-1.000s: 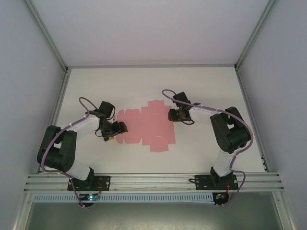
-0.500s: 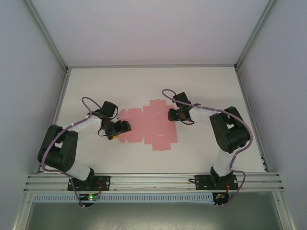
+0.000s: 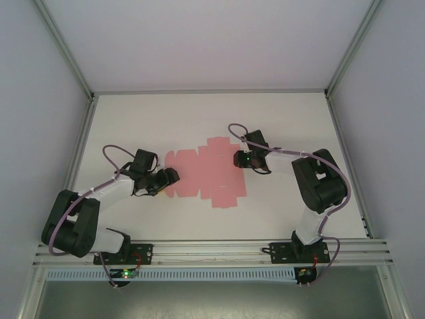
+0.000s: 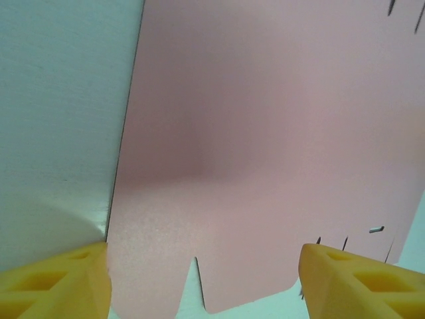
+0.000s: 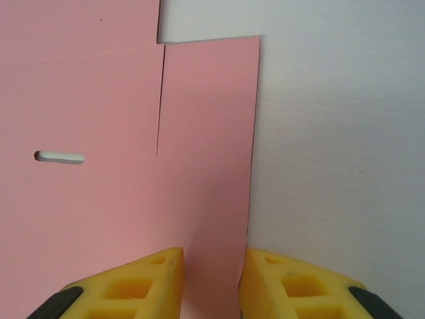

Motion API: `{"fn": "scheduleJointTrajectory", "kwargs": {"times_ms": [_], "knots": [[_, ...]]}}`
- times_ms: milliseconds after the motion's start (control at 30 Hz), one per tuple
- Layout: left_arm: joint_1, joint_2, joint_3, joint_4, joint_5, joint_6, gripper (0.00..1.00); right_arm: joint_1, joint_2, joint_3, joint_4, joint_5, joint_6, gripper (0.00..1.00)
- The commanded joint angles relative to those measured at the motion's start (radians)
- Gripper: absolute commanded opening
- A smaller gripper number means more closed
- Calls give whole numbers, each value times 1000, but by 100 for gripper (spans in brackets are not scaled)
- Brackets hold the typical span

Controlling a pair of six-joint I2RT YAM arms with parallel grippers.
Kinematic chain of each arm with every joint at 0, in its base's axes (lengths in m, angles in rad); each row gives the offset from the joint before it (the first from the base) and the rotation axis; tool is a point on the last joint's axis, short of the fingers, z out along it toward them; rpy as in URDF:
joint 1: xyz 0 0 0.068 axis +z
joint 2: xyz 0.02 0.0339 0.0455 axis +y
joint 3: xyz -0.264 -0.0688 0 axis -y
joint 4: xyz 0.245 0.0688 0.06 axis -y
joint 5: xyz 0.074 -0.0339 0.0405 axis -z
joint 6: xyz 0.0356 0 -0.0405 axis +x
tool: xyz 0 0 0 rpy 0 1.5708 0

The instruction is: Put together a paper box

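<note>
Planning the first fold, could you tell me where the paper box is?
In the top view the paper box, a flat pink sheet, lies mid-table between the left pincer and the right pincer.

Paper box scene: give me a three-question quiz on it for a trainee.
1. True or false: the paper box is already folded up.
2. Whose fingers stand wider apart? A) left hand B) right hand
3. Fill in: in the right wrist view, a small ___ is cut through the paper box.
Key: 1 false, it lies flat on the table; 2 A; 3 slot.
</note>
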Motion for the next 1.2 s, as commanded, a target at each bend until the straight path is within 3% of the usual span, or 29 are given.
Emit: {"fn": "scheduleJointTrajectory", "kwargs": {"times_ms": [0,133,400,667,767,833,933,1033,1067,1167], "knots": [[-79,-30,42,535,371,-38,68,70,164,-98,17,-393,32,29],[-88,-57,18,612,389,-74,66,52,173,-111,51,-431,38,29],[-102,-148,13,535,317,10,69,38,179,-120,92,-462,40,29],[-102,-86,60,460,254,51,72,28,170,-131,92,-441,43,29],[-102,-79,66,458,242,49,68,28,160,-130,74,-430,32,29],[-103,-89,69,467,235,35,60,28,161,-125,63,-421,30,29],[-102,-138,84,377,149,42,26,26,157,-125,58,-406,30,29],[-103,-210,107,238,83,99,4,16,137,-126,53,-398,28,31],[-102,-239,111,221,82,109,0,8,114,-126,47,-400,29,34],[-104,-311,174,152,153,206,0,-36,-7,-123,24,-434,28,38]]}}
